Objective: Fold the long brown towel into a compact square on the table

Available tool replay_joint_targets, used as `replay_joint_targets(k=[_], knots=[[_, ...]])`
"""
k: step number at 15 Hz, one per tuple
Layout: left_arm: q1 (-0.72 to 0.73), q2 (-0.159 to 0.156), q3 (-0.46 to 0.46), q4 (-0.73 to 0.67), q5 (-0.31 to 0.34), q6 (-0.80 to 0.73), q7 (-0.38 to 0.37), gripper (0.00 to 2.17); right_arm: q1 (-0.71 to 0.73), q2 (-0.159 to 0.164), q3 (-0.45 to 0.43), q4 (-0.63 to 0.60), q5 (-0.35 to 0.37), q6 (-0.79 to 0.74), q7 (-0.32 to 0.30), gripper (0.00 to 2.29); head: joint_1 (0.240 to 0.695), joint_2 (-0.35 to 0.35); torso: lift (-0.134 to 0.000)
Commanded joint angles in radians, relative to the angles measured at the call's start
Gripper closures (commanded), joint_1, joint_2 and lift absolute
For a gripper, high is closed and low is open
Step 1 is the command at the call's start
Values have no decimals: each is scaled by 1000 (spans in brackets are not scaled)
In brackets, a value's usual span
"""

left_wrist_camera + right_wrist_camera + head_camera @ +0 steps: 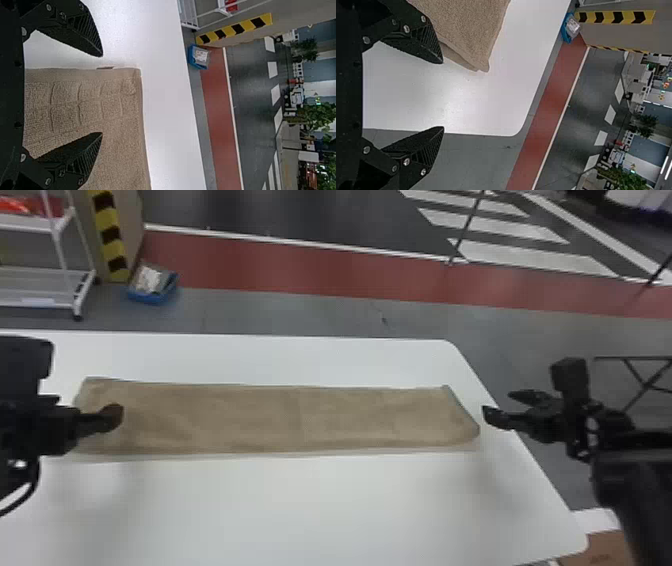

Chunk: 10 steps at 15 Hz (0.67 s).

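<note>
Has long brown towel (280, 420) spread on white table (300, 505).
Holds left gripper (114, 417) open over left end, right gripper (498, 403) open beside right end.

The white table (310, 505) has a smooth top and 2 rounded corners at its right side. On it lies 1 brown towel (280, 417), spread flat in a long strip running left to right, roughly along the far edge. Its right end slants and lies near the table's right edge; small creases cross its surface.
</note>
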Motion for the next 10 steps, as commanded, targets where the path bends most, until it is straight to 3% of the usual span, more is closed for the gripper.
replay_joint_targets(k=[1,10], knots=[[-1,3,3,0,3,0,0,211,0,-1,0,0,2,0,0,346,695,-277,-128],[-3,1,1,5,-5,0,-3,215,8,6,-8,-2,0,3,-1,346,695,-274,-128]])
